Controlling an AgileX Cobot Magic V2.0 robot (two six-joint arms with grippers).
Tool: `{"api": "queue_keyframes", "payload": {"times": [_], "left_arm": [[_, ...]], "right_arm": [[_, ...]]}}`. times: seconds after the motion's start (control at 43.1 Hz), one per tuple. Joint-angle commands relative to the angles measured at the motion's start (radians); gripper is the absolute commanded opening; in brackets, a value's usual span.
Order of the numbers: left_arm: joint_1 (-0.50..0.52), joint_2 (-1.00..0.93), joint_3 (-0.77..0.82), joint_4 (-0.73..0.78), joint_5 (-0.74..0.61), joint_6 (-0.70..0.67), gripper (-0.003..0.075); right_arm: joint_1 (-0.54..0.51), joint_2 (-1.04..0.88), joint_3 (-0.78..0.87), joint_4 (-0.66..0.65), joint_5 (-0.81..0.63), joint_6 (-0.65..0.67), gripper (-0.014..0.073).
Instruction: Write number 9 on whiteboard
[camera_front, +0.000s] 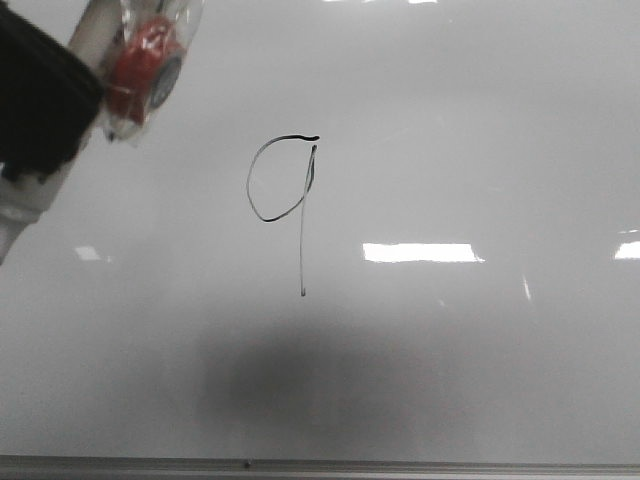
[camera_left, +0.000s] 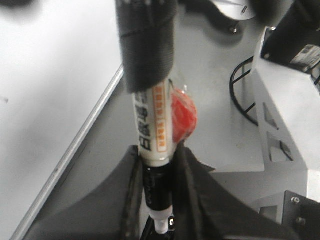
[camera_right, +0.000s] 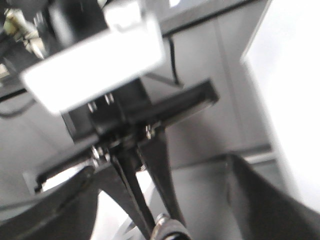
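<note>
Glossy whiteboard (camera_front: 480, 330) bears thin black number 9 (camera_front: 285, 200).

The front view is bright but gray. The whiteboard (camera_front: 450, 120) is shiny, with white patches of glare at the middle right, far right, left and top edge. A soft dark shadow lies at the lower middle. The number 9 (camera_front: 285, 195) looks sharp. The black and red thing at the upper left is fuzzy. The right wrist view is very blurry, with white glare at the right.
</note>
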Motion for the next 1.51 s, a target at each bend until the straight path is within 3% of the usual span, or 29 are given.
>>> {"api": "queue_keyframes", "payload": {"times": [0.0,0.139,0.302,0.488,0.697,0.929,1.022,1.208,1.486], "left_arm": [[0.027,0.012,-0.03,0.038,-0.034,-0.086,-0.0019],[0.121,0.023,-0.03,0.18,-0.11,-0.26,-0.0019],[0.315,0.031,-0.03,0.363,-0.26,-0.537,-0.0019],[0.492,0.112,-0.03,0.381,-0.33,-0.562,-0.0019],[0.504,0.278,-0.03,0.379,-0.502,-0.56,-0.0019],[0.501,0.44,-0.03,0.379,-0.654,-0.56,-0.0013],[0.501,0.48,-0.03,0.379,-0.694,-0.56,0.0031],[0.501,0.5,-0.03,0.379,-0.708,-0.56,0.0153],[0.501,0.5,-0.03,0.379,-0.71,-0.56,0.0166]], "right_arm": [[-0.039,-0.116,-0.034,0.035,-0.088,-0.006,0.061],[-0.1,-0.267,0.013,-0.088,-0.196,0.045,0.0586],[-0.147,-0.466,0.202,-0.227,-0.372,0.133,0.0444],[-0.174,-0.672,0.451,-0.232,-0.493,0.175,0.0214],[-0.174,-0.833,0.606,-0.213,-0.565,0.176,-0.0073],[-0.174,-0.858,0.614,-0.212,-0.562,0.176,-0.0069],[-0.174,-0.858,0.614,-0.212,-0.562,0.176,-0.0069],[-0.174,-0.858,0.614,-0.212,-0.564,0.176,-0.0069],[-0.174,-0.858,0.614,-0.212,-0.566,0.176,-0.0069]]}}
